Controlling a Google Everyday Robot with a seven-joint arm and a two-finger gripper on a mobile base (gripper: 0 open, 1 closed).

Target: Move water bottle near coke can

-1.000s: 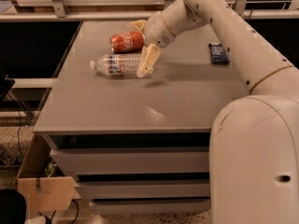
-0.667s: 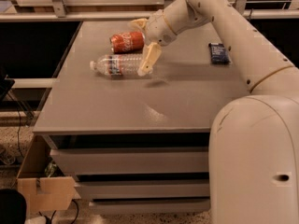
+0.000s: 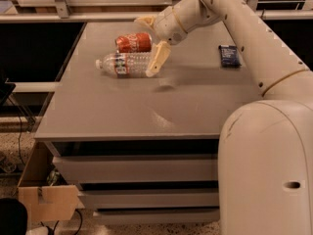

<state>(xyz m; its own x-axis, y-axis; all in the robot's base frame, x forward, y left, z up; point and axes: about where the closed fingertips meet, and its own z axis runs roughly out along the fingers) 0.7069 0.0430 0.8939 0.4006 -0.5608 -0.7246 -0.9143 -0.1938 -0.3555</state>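
Camera view, one second on: the clear ribbed plastic water bottle (image 3: 124, 64) with white cap and red, white and green label band has shifted slightly toward the top of the frame. It now lies closer to the red coke can (image 3: 133, 42) than it did before. The can's position is unchanged. The gripper (image 3: 146, 45) has moved a little upward along with the bottle.

Gripper: it sits at upper centre of the frame, at the end of the white jointed arm (image 3: 244, 28) that reaches in from the right. The two cream fingers are spread wide and grasp nothing. The lower finger (image 3: 157, 58) slants down across the base end of the bottle and overlaps it; firm contact cannot be confirmed. The upper finger (image 3: 145, 20) shows just above the can's right end. The can lies between the two fingers as seen from this camera.

Task items: bottle and can both lie on their sides in the upper left part of the flat grey table top (image 3: 146, 111). The bottle is just below the can and roughly parallel to it, cap pointing left. They appear to touch.

Other items: a small dark blue packet (image 3: 229, 55) lies at upper right of the table, well apart from both. Grey drawer fronts (image 3: 137, 170) sit below the table edge. A brown cardboard box (image 3: 46, 202) stands at lower left.
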